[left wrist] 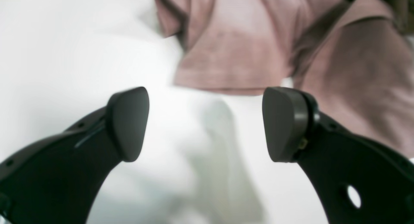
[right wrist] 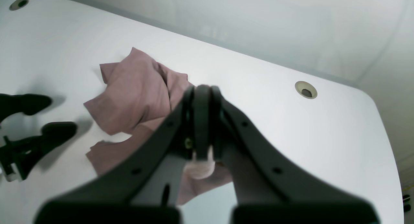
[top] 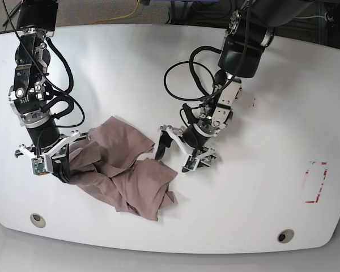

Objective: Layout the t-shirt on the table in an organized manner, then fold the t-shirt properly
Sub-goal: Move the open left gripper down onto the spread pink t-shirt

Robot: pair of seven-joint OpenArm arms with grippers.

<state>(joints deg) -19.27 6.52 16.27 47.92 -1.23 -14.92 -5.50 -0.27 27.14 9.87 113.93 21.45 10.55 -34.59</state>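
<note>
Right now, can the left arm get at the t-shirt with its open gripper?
Probably yes. The left gripper is open, just beside the t-shirt, with only bare table between them. The right gripper is shut, well above the table at the shirt's far side, so it is not in the way.

Table [top: 158, 68]: white, smooth top, curved edges. Two round grommet holes near one long edge, one [top: 37, 219] toward each corner [top: 284, 235]. A red tape rectangle [top: 315, 182] is marked at one end. The t-shirt [top: 124, 170] lies crumpled on the surface, mauve-brown, wrinkled, bunched in overlapping folds.
</note>
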